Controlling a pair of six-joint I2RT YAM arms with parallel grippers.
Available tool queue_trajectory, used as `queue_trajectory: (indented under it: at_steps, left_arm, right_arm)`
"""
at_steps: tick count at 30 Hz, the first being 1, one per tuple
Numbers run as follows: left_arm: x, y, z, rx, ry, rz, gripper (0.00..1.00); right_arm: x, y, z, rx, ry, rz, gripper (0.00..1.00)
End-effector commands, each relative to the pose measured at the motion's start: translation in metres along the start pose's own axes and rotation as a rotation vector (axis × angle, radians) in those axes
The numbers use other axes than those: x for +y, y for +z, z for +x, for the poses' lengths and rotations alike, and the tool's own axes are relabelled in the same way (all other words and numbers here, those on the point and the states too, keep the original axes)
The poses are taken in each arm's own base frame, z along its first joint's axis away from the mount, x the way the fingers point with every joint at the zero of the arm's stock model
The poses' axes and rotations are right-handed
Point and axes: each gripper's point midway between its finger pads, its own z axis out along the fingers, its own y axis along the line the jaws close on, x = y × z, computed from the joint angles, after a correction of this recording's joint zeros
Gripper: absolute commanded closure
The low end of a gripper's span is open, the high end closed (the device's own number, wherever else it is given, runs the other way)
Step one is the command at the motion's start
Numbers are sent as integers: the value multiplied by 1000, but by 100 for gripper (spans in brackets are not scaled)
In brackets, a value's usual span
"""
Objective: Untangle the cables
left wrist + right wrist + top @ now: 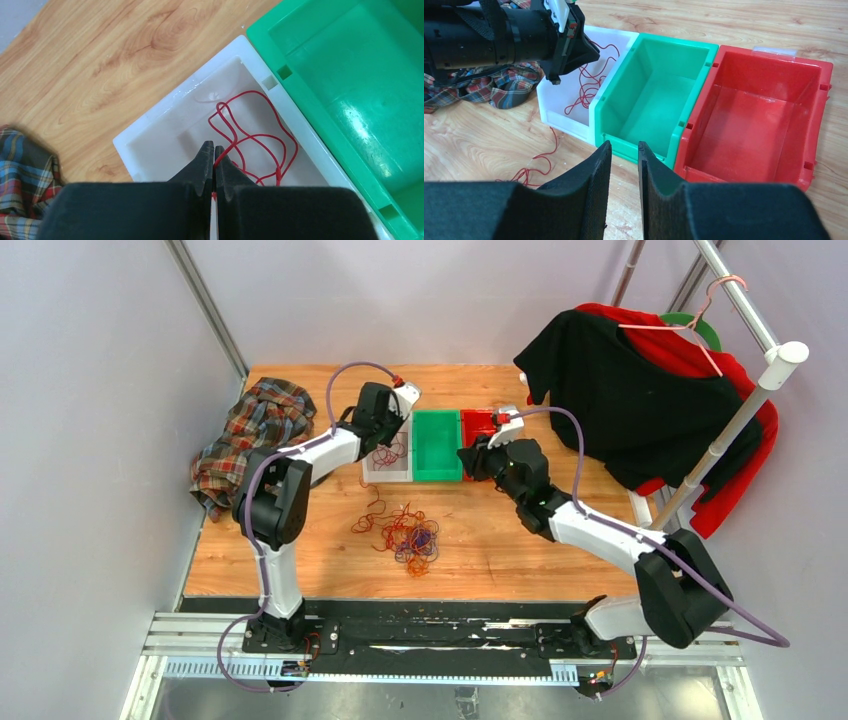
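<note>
— What has the left claw (214, 151) got?

— Its wrist view shows it pressed together on a red cable (250, 92). The cable's loops lie just ahead of it inside the white bin (170, 97), and the green bin (350, 100) sits to its right.

— And the other cables?

— The overhead view shows them: a tangle of cables (410, 535) on the table (500, 540), behind both claws, nearer the arm bases.

— The right claw (625, 150)?

— Slightly spread, with nothing between its fingers. It hovers just before the green bin, with the red bin (764, 115) ahead to its right. Its view shows the left claw side-on above the white bin.
</note>
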Motion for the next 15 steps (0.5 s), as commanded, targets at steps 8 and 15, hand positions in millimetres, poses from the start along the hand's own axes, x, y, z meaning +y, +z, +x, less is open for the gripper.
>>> queue_trajectory:
  at_steps: [8, 15]
  left_arm:
    - [-5, -1, 4, 72, 203, -38, 99]
    - [-14, 5, 30, 223, 351, -13, 99]
  right_arm:
    - [-3, -20, -22, -86, 51, 18, 74]
    - [-5, -31, -26, -108, 66, 28, 74]
